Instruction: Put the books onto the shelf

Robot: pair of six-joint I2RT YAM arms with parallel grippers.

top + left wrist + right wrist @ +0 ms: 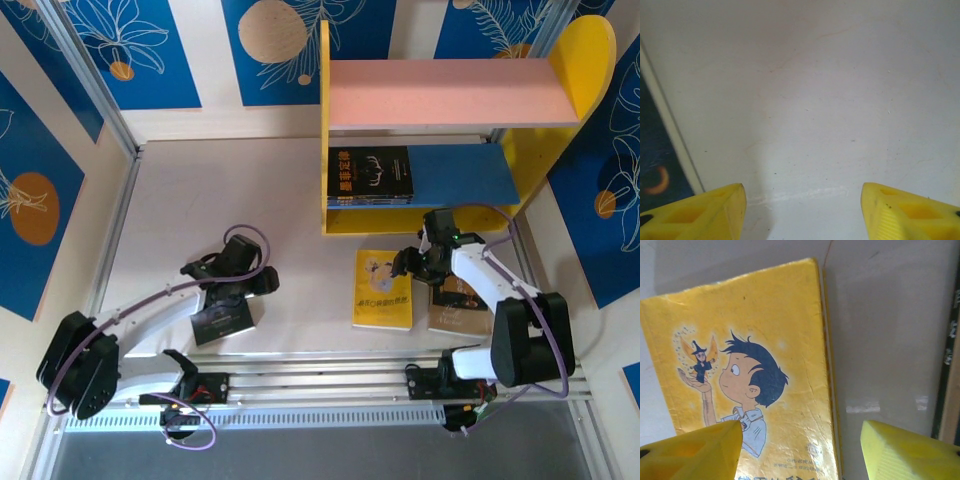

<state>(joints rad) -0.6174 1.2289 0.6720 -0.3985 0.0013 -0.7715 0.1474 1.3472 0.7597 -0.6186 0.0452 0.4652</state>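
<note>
The shelf (560,120) stands at the back right, with a pink upper board and a blue lower board. A stack of dark books (370,175) lies on the lower board. A yellow cartoon book (383,290) lies flat on the table, and a brown book (462,308) sits beside it, partly under my right arm. Another dark book (222,320) lies by my left arm. My right gripper (801,450) hangs open above the yellow book (750,370), straddling its right edge. My left gripper (802,210) is open over bare table, holding nothing.
A metal rail (330,385) runs along the near edge by the arm bases. Blue patterned wall panels (30,200) close in the left, back and right sides. The brown book's edge (951,365) shows at the right of the right wrist view.
</note>
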